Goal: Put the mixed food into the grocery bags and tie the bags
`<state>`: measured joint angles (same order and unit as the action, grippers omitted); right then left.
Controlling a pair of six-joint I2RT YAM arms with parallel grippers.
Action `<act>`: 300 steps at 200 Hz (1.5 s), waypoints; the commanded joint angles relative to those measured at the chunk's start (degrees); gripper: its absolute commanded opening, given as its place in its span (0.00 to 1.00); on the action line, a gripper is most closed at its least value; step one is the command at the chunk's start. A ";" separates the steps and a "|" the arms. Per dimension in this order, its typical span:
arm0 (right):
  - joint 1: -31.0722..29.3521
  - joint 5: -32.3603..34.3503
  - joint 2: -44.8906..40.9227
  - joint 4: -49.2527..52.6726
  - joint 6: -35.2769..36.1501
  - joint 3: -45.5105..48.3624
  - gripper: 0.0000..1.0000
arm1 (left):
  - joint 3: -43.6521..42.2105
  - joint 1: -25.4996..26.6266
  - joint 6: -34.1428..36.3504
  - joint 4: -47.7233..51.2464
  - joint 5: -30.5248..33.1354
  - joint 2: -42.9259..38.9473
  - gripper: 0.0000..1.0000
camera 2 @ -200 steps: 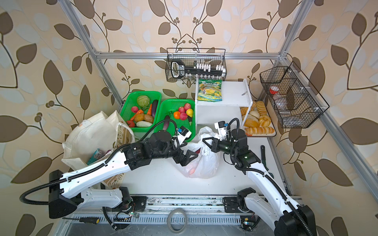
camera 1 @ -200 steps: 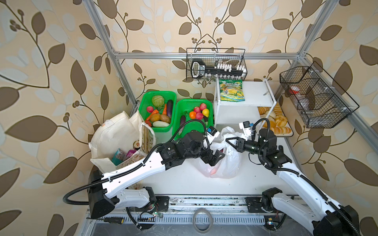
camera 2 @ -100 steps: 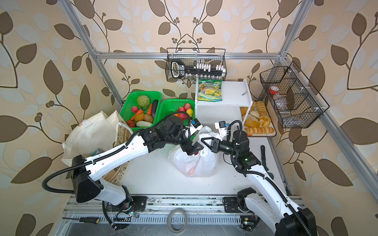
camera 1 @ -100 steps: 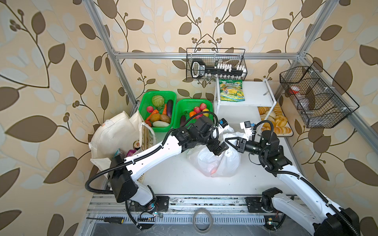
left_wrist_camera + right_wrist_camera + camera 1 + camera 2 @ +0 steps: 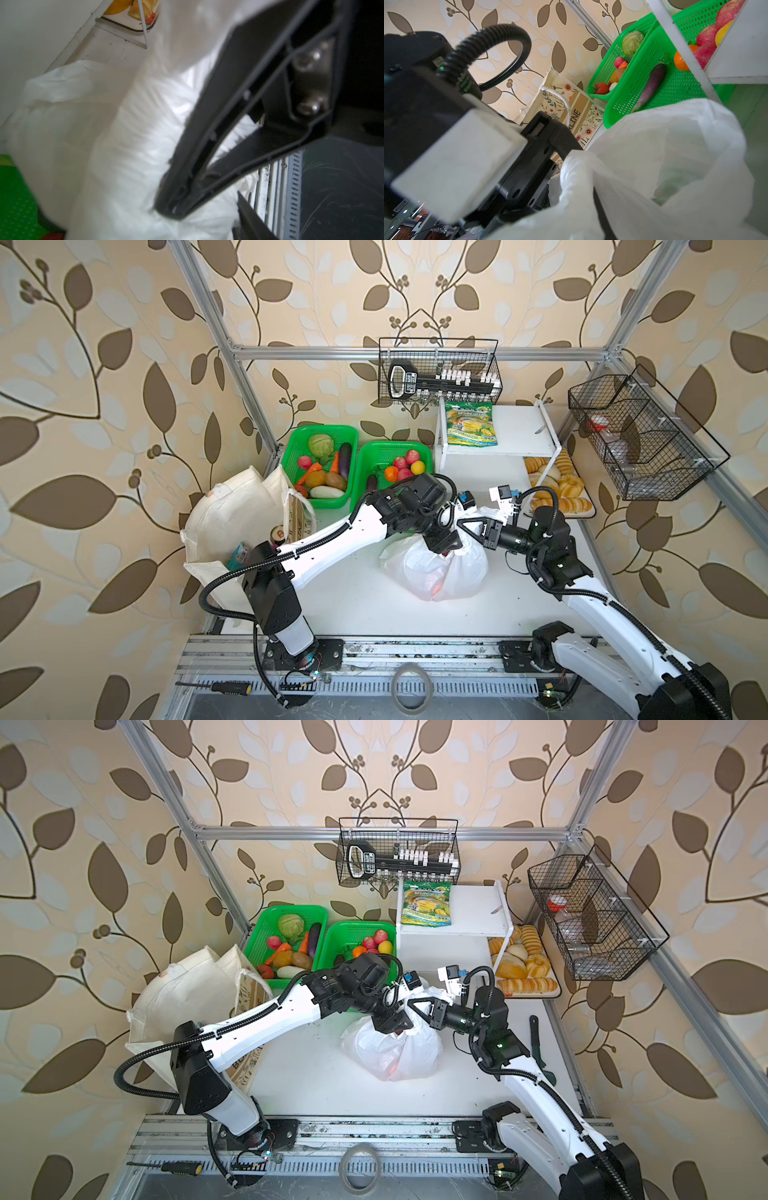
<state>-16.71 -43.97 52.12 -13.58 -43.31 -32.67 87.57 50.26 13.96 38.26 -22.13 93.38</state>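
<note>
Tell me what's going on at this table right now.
Both arms are working on the white plastic bag in the middle of the table, apparently to tie it. The right gripper is shut on plastic drawn up from the bag's top. The left gripper sits at the bag's neck, right beside it; whether it has closed on plastic is unclear. Something reddish shows through the bag. The cream cloth tote stands at the left, open, with a few items inside.

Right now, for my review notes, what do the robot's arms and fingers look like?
The left arm and right arm look the same: white shell links and black joint housings. A black corrugated hose runs along each. The fingers are black, ribbed triangular frames with steel screws.
</note>
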 commanded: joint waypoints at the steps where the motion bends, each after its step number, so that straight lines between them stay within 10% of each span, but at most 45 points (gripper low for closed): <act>1: 0.16 -0.86 -1.09 -2.79 -1.53 0.41 0.13 | 3.36 0.01 2.46 1.77 -0.85 -0.44 0.41; 39: 0.18 0.63 -2.20 2.33 1.84 0.11 0.16 | 3.45 0.01 2.61 2.15 0.33 -1.68 0.00; 111: 1.39 -3.43 -6.92 13.17 16.55 1.25 0.68 | -0.30 0.01 0.26 0.62 4.01 -7.00 0.00; 189: -1.67 -0.19 -9.83 8.61 24.12 6.74 0.67 | -1.31 -0.25 -1.20 0.85 1.73 -10.03 0.02; 300: -15.52 25.82 -5.94 -1.93 20.82 6.74 0.79 | -2.73 -1.21 -10.31 -3.65 -3.59 -10.51 0.00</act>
<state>-30.39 -24.91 45.39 -13.17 -23.33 -26.57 85.58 49.43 6.66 38.37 -22.59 85.58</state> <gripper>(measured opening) 0.786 0.046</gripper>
